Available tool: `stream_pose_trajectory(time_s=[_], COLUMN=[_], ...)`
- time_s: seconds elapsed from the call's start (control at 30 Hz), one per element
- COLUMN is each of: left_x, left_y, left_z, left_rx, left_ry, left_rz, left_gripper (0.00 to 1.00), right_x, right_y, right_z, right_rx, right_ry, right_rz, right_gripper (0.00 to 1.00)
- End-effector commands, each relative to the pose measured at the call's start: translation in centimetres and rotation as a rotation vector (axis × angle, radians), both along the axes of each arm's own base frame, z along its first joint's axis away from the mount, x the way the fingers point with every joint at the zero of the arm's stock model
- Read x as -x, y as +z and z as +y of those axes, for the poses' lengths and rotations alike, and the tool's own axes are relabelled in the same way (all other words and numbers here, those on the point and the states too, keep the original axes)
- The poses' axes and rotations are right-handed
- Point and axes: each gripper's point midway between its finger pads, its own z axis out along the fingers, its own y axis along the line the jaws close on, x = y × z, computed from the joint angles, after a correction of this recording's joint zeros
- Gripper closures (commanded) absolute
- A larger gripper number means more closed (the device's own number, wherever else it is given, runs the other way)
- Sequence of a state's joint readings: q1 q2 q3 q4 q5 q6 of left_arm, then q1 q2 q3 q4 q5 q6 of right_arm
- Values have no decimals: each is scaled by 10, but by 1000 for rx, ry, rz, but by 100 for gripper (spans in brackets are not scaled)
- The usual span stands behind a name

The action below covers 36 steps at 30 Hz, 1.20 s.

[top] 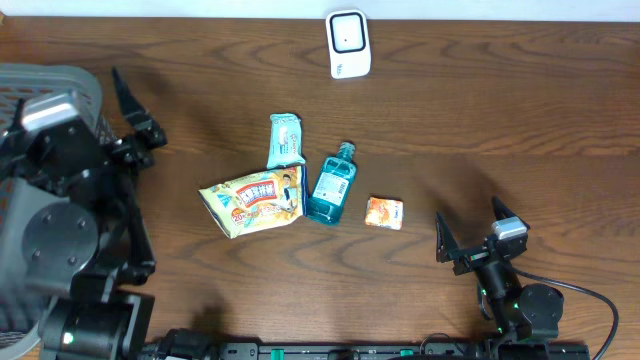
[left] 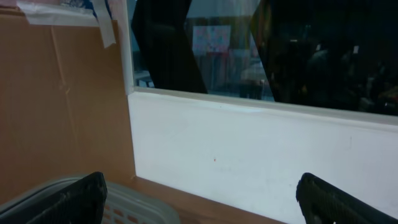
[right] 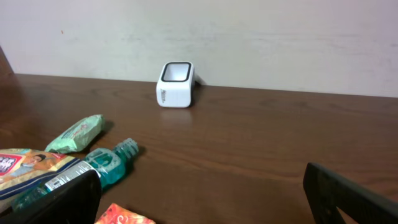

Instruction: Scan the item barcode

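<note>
**Hidden or unclear**
- Basket (top: 60, 80): at the left end of the desk (top: 500, 120), mostly covered by the left arm in the overhead view. Only its grey rim (left: 124, 208) shows in the left wrist view.
- Left wrist view: shows no goods, only the white wall, a dark window and a brown board.
- Snack bag (top: 254, 200): cut off by the left edge in the right wrist view (right: 25, 165).
- Orange box (top: 384, 212): only its top corner shows at the bottom edge of the right wrist view (right: 124, 214).
- Blue bottle (top: 332, 185): its lower part is behind a dark finger in the right wrist view (right: 106, 163).
- Barcodes: none can be made out on any item.

**Jaws**
- Left jaws: spread wide, holding nothing, raised beside the basket. Black fingers (left: 68, 199) sit at either bottom corner of the left wrist view.
- Right jaws: spread wide, holding nothing, low at the near right of the desk, well apart from the goods. Fingers (right: 348, 193) point toward the scanner.

**Goods on the desk**
- Scanner (top: 349, 43), white: stands at the far edge by the wall (right: 175, 84).
- Green packet (top: 286, 139): lies mid-desk, just above the snack bag.
- Blue bottle: lies on its side, just right of the snack bag.
- Orange box: lies near the bottle, on its right.
</note>
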<state>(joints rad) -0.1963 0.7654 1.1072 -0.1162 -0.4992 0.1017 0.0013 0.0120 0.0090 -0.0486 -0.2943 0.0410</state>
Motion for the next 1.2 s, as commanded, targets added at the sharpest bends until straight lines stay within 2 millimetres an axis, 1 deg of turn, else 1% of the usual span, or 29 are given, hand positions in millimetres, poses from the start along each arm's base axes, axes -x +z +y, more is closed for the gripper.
stream_pose_trajectory(time_s=[0.0, 0.17, 0.33, 0.4, 0.5, 0.57, 0.63, 0.7, 0.77, 0.87, 0.9, 0.97, 1.03, 1.07, 1.1, 1.17], left_x=[9, 29, 63, 81, 116, 141, 168, 191, 210, 229, 234, 240, 244, 246, 247, 249], left_y=[6, 15, 34, 41, 49, 52, 54, 54, 52, 46, 44, 39, 36, 35, 35, 31], left_z=[-2, -12, -22, -25, -27, -25, -19, -14, -9, -5, -4, -3, -10, -17, -24, -38], left_rx=[9, 0, -9, -16, -25, -28, -29, -31, -36, -46, -49, -53, -69, -83, -99, -128], left_ry=[-28, -116, -214, -257, -304, -319, -308, -289, -265, -217, -203, -189, -230, -266, -306, -384], left_rz=[-24, -60, -154, -197, -265, -308, -358, -402, -434, -453, -453, -450, -455, -461, -465, -463], left_gripper=[3, 3, 3, 3, 3, 3, 3, 2, 3, 3, 3, 3, 3, 3, 3, 3], right_x=[0, 0, 0, 0, 0, 0, 0, 0, 0, 1, 2, 7, 16, 21, 26, 41], right_y=[-1, -1, -1, -1, -1, -1, -1, -1, -1, 0, 0, 0, 1, 1, 2, 1], right_z=[1, 1, 1, 1, 1, 1, 1, 1, 1, 3, 6, 19, 37, 44, 52, 70], right_rx=[-6, -6, -6, -6, -6, -6, -6, -6, -6, -21, -59, -233, -471, -549, -592, -610], right_ry=[2, 2, 2, 2, 2, 2, 2, 2, 2, 14, 33, 104, 204, 248, 295, 424], right_rz=[2, 2, 2, 2, 2, 2, 2, 2, 2, 4, 17, 81, 195, 245, 283, 346], right_gripper=[1, 1, 1, 1, 1, 1, 1, 1, 1, 1, 1, 1, 1, 1, 1, 1])
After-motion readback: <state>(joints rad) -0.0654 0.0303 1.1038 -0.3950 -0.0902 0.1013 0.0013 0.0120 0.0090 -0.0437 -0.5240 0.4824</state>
